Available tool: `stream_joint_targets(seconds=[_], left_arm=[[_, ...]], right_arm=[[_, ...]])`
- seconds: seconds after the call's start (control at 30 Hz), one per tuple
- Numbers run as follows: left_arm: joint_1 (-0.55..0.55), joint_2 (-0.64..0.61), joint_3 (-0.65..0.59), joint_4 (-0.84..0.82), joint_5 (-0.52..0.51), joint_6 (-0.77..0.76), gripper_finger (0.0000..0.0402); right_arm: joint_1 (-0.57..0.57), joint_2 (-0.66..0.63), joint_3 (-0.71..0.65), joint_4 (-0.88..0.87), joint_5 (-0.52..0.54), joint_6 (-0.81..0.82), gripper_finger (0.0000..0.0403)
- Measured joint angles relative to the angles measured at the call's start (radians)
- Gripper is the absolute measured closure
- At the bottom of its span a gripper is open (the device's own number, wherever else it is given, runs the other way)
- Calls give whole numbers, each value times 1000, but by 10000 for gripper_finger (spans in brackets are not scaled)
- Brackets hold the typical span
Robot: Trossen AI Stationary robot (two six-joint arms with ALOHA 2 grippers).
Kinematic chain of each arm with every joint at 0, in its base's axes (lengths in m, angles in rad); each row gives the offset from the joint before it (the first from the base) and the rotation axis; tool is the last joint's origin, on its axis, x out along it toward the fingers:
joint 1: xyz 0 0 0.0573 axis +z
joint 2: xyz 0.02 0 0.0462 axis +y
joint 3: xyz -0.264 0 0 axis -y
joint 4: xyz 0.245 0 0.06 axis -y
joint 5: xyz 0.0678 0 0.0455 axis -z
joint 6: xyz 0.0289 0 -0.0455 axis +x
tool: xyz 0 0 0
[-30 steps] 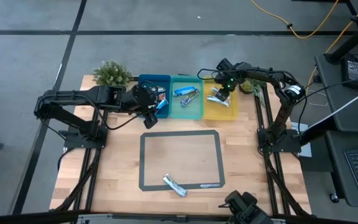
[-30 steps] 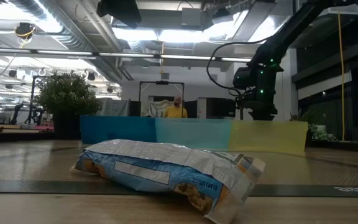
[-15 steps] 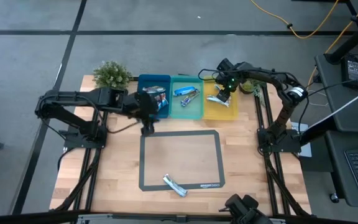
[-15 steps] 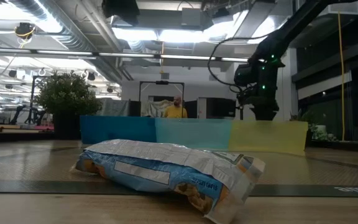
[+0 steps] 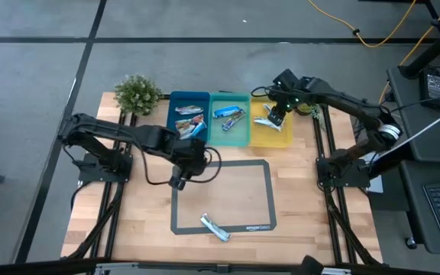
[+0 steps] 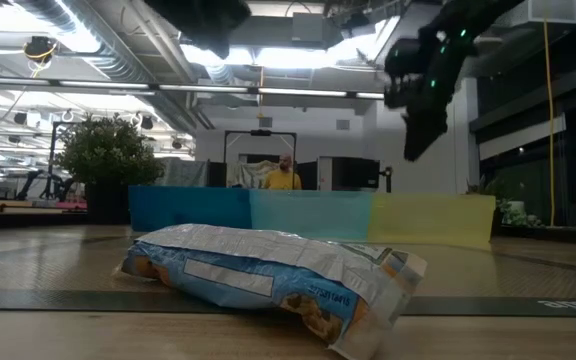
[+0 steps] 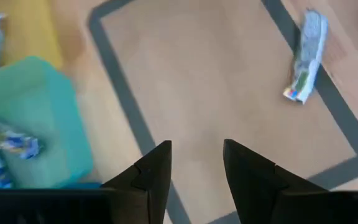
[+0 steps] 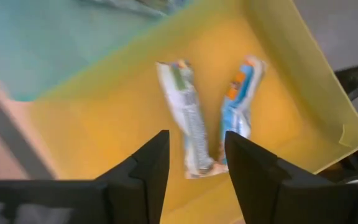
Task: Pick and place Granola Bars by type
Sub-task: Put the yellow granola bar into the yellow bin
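Wooden table [image 5: 140, 221]: dark-framed mat [image 5: 221, 195] at centre, one granola bar [image 5: 215, 227] at its near edge; blue bin [image 5: 189, 98], teal bin [image 5: 228, 135], yellow bin [image 5: 272, 138] along far side; potted plant [image 5: 137, 93] far left.

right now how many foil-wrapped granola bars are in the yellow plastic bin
2. Both lie side by side on the floor of the yellow plastic bin: a white-and-green wrapped bar and a blue-and-orange wrapped bar, their near ends close together. None seems hidden.
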Motion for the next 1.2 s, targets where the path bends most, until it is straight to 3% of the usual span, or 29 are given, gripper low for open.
stream_joint_targets(seconds=[0.27,0.5,0.67,1.0,1.2], left_arm=[[-1,89,0,0,200,166,263],[-12,143,0,11,307,231,263],[-21,171,0,34,406,363,263],[-55,216,-1,39,401,506,263],[-103,241,1,53,382,532,263]], right_arm=[[168,-197,0,-15,1,107,250],[353,-347,-18,-70,124,256,250],[499,-439,-96,-74,156,428,250],[894,-513,-301,18,182,776,251],[1106,-474,-330,161,350,780,251]])
